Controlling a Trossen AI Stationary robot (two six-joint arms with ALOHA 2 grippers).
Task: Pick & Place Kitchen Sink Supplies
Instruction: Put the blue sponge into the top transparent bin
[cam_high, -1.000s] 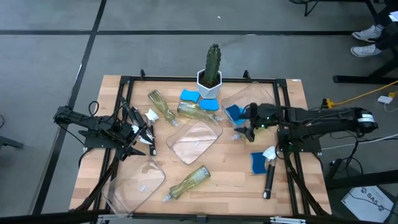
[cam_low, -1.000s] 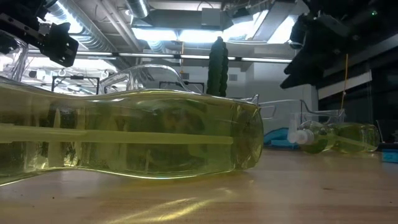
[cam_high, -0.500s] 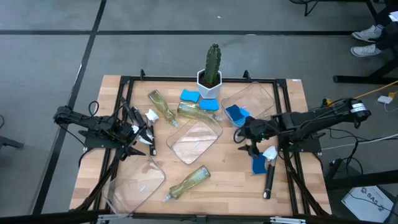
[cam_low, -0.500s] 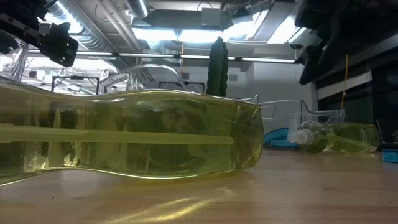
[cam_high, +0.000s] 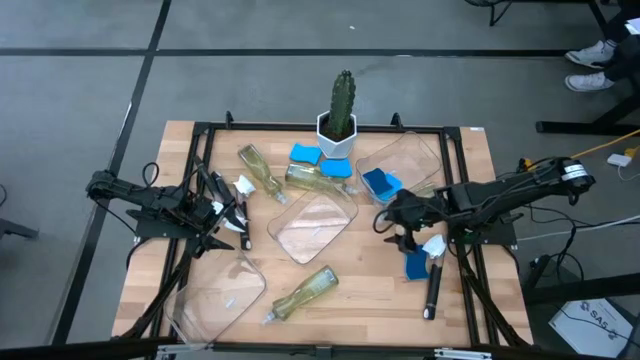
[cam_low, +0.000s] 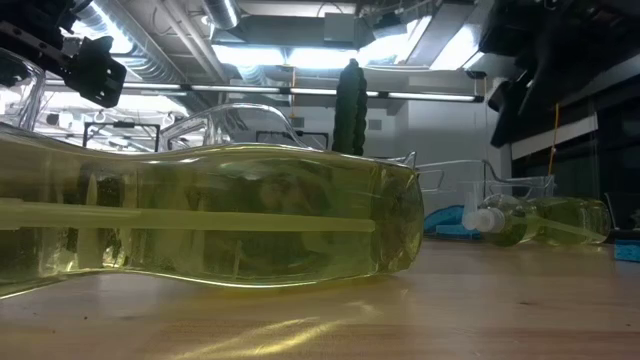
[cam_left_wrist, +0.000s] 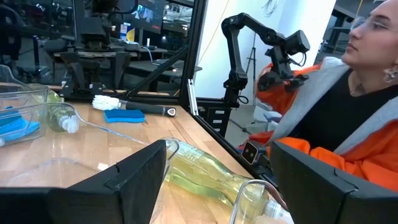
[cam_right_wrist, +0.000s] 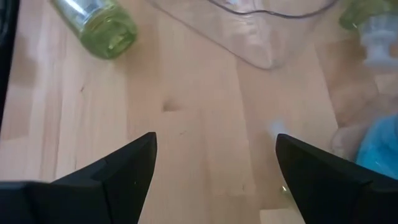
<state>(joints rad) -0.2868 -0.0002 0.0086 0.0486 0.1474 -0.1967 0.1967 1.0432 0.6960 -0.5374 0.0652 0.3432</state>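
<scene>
Two spread, empty end effectors over a cluttered worktop (cam_high: 370, 275).
Only the left wrist view shows a person in orange beyond the edge. Right end effector (cam_high: 390, 228) hovers beside the blue sponge (cam_high: 417, 264); left end effector (cam_high: 232, 222) waits. Front bottle (cam_high: 305, 292) lies diagonally, cap toward the near-left.

Wooden table (cam_high: 370, 285), bottles (cam_high: 305, 291), blue sponges (cam_high: 305, 154), brush (cam_high: 432, 285), seemingly three clear trays (cam_high: 312, 226), cactus (cam_high: 340, 110)
</scene>
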